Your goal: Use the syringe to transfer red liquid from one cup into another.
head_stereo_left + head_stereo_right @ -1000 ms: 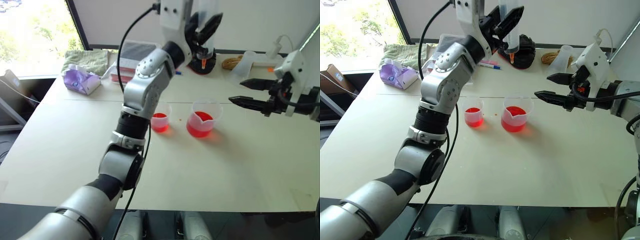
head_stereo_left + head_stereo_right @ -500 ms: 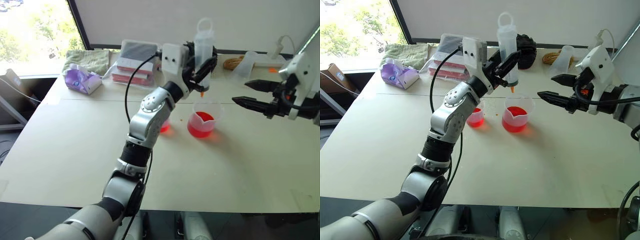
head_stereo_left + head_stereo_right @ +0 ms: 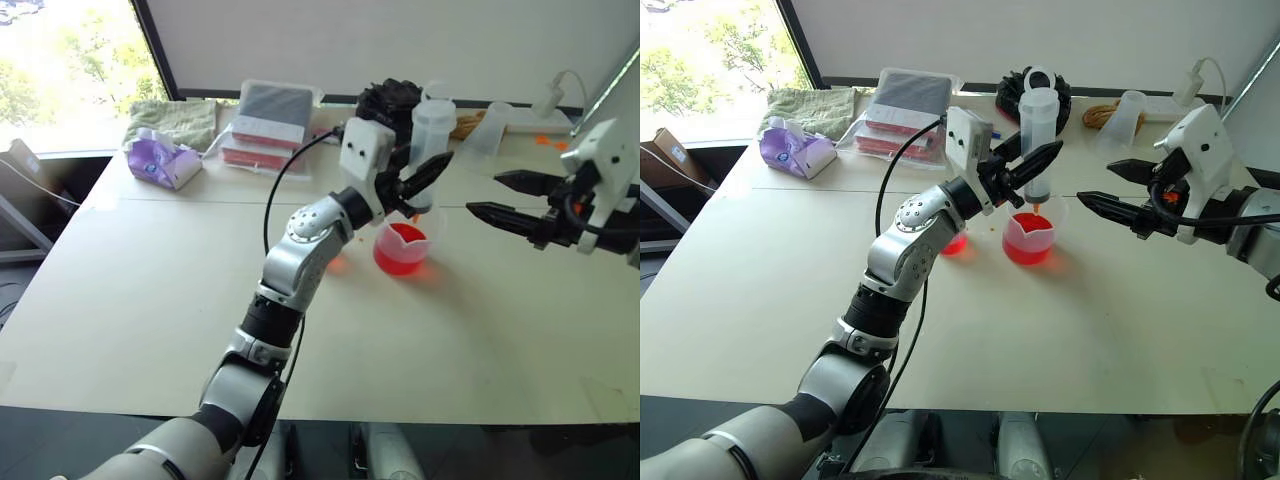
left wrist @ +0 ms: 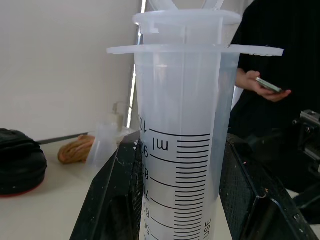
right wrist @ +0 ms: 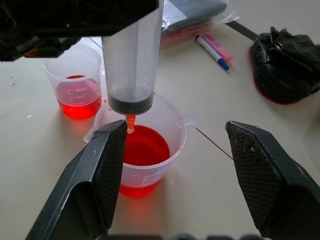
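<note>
My left gripper (image 3: 1025, 172) is shut on the barrel of the syringe (image 3: 1037, 135), holding it upright. Its orange tip (image 5: 130, 124) hangs inside the rim of the spouted beaker (image 3: 1030, 240), just above the red liquid (image 5: 145, 146). The syringe barrel (image 4: 182, 140) looks empty, with the dark plunger seal at its bottom. The smaller cup (image 5: 76, 82) also holds red liquid. It stands to the left of the beaker, partly behind my left arm. My right gripper (image 3: 1098, 183) hovers open to the right of the beaker, holding nothing.
Along the table's back edge lie a black pouch (image 5: 285, 60), a blue-capped marker (image 5: 212, 52), stacked packets (image 3: 905, 110), a green towel (image 3: 815, 105), a purple tissue pack (image 3: 795, 150), a rope coil (image 3: 1102, 117) and a tipped clear cup (image 3: 1127, 115). A person with a phone (image 4: 270, 85) stands beyond.
My left gripper has brought the syringe down from high above the table until its tip is inside the beaker's rim. The right gripper has stayed almost where it was, open.
</note>
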You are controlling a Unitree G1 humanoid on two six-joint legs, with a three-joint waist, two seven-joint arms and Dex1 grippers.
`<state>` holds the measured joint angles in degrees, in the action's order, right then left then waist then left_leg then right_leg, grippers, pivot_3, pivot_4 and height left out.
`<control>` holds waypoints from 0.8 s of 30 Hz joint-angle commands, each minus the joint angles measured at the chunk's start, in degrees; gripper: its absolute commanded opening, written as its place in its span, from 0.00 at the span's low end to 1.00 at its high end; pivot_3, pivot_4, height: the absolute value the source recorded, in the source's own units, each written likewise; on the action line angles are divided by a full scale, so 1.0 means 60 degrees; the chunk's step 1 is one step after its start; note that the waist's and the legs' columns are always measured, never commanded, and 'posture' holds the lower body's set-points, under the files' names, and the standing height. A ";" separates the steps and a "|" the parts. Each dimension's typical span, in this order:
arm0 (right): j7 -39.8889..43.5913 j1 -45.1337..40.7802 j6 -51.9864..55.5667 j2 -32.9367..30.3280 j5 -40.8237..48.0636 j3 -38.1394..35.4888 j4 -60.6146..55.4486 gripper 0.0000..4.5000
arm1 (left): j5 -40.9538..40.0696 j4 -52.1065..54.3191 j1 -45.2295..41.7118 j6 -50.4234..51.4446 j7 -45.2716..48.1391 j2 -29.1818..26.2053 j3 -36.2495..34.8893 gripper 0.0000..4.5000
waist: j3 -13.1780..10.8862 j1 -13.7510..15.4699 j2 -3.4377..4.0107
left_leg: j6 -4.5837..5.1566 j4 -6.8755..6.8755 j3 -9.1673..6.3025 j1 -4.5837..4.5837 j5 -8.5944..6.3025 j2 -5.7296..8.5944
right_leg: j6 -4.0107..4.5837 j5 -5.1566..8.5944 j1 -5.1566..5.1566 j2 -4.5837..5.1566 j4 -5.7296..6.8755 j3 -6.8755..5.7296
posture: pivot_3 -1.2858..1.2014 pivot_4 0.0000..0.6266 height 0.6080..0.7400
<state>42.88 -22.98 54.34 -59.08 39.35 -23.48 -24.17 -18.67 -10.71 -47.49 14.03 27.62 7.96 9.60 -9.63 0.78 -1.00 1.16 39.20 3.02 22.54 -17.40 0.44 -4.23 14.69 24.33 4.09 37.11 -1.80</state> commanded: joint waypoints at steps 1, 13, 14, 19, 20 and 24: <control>-0.0240 -0.0039 -0.0048 0.0040 0.0173 -0.0409 -0.0325 0.73 | 0.0509 -0.0159 0.0029 -0.0727 0.0161 -0.0002 0.0253 0.34 | 0.0000 0.0000 0.0000 | 0.0000 0.0000 -0.0001 0.0000 0.0000 0.0000 | 0.0000 0.0000 0.0000 -0.0001 0.0000 0.0000 | 0.52 0.24 1.00; -0.0746 -0.0071 -0.0087 0.0115 0.0407 -0.0388 -0.0488 0.73 | 0.1737 -0.2233 0.0428 -0.2921 0.0212 -0.0006 0.0391 0.34 | 0.0000 0.0008 0.0000 | 0.0007 0.0000 0.0000 0.0000 -0.0004 -0.0001 | 0.0000 0.0000 -0.0002 0.0003 -0.0003 0.0000 | 0.52 0.24 1.00; -0.0785 -0.0113 -0.0080 0.0105 0.0433 -0.0365 -0.0500 0.73 | 0.1765 -0.2364 0.0440 -0.3010 0.0201 0.0016 0.0363 0.34 | 0.0000 0.0007 0.0000 | 0.0007 0.0000 -0.0001 0.0000 -0.0004 -0.0001 | 0.0000 0.0000 -0.0002 0.0003 -0.0003 0.0000 | 0.52 0.24 1.00; -0.0981 -0.0333 -0.0079 0.0080 0.0533 -0.0251 -0.0546 0.73 | 0.1835 -0.2796 0.0397 -0.3220 0.0071 0.0154 0.0237 0.34 | 0.0000 0.0002 0.0000 | 0.0010 0.0000 -0.0001 0.0000 -0.0006 -0.0003 | 0.0000 0.0000 -0.0002 0.0003 -0.0003 -0.0001 | 0.52 0.24 1.00; -0.1026 -0.0360 -0.0080 0.0094 0.0538 -0.0240 -0.0548 0.73 | 0.1854 -0.2845 0.0390 -0.3274 0.0061 0.0176 0.0241 0.34 | 0.0000 0.0003 0.0000 | 0.0010 0.0000 -0.0002 -0.0001 -0.0006 -0.0003 | 0.0000 0.0000 -0.0002 0.0003 -0.0003 -0.0001 | 0.52 0.24 1.00; -0.1324 -0.0586 0.0096 0.0211 0.0696 -0.0164 -0.0547 0.73 | 0.1883 -0.2986 0.0347 -0.3442 0.0016 0.0237 0.0243 0.34 | 0.0000 0.0003 0.0000 | 0.0011 0.0000 -0.0001 0.0001 -0.0006 -0.0003 | 0.0000 0.0000 -0.0002 0.0004 -0.0004 -0.0001 | 0.52 0.24 1.00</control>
<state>36.11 -24.83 54.57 -58.05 42.44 -23.36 -25.77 -7.87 -29.44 -44.12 -4.70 27.95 8.44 11.46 -9.63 0.80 -1.00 1.23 39.20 3.01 22.55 -17.44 0.42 -4.24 14.69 24.32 4.12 37.08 -1.81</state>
